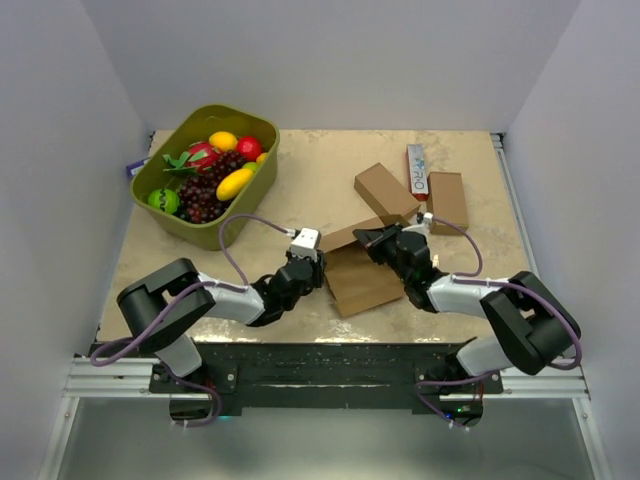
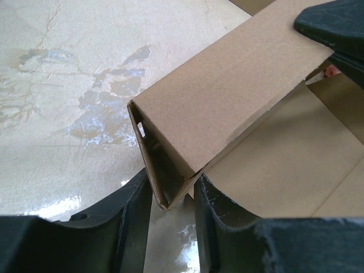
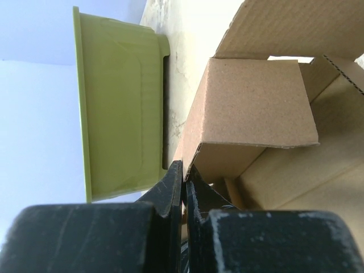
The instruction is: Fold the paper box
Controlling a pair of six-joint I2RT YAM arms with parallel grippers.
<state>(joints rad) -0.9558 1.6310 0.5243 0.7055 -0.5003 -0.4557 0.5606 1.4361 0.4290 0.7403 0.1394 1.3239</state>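
Corrugated brown paper box (image 1: 365, 285), half hidden: left hand (image 2: 172, 181) is closing around its folded wall, right hand (image 3: 183, 172) pinches a thin flap.

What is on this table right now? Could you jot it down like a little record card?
Being folded: paper box, mid-table, half-formed, one side wall raised
Left pincer: closing on a corner of that raised wall
Right pincer: nearly shut, pinching a thin cardboard edge of the box
Far left: green bin holding toy fruit
Far right: two plain brown boxes, white-and-red carton between them
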